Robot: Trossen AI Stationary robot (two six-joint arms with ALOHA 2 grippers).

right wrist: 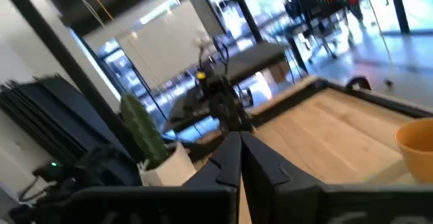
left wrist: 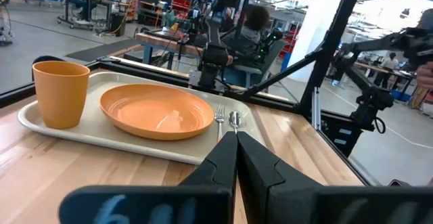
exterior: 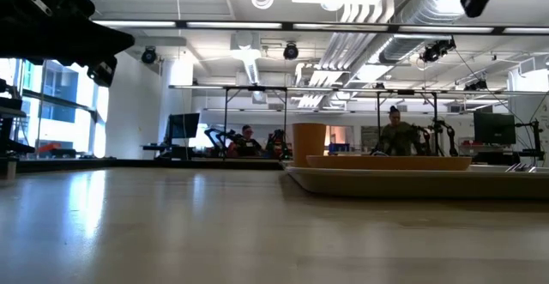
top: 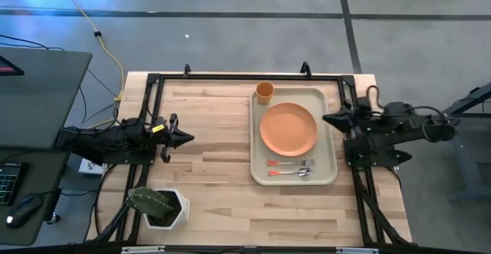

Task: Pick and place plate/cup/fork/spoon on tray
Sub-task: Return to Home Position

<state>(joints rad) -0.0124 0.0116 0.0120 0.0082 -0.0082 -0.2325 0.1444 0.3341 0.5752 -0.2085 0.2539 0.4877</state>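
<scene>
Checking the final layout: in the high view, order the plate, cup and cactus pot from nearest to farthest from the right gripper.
1. Plate, on the tray, just beside the right gripper.
2. Cup, in the tray's corner beyond the plate.
3. Cactus pot, far off on the left gripper's side.

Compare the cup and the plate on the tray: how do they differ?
The cup is tall, narrow and yellower; the plate is wide, shallow and a pinker orange. The cup stands in a corner of the tray, on the left arm's side; the plate fills the tray's middle. Both sit upright and empty on the tray, with the left gripper and right gripper shut, off to either side.
</scene>
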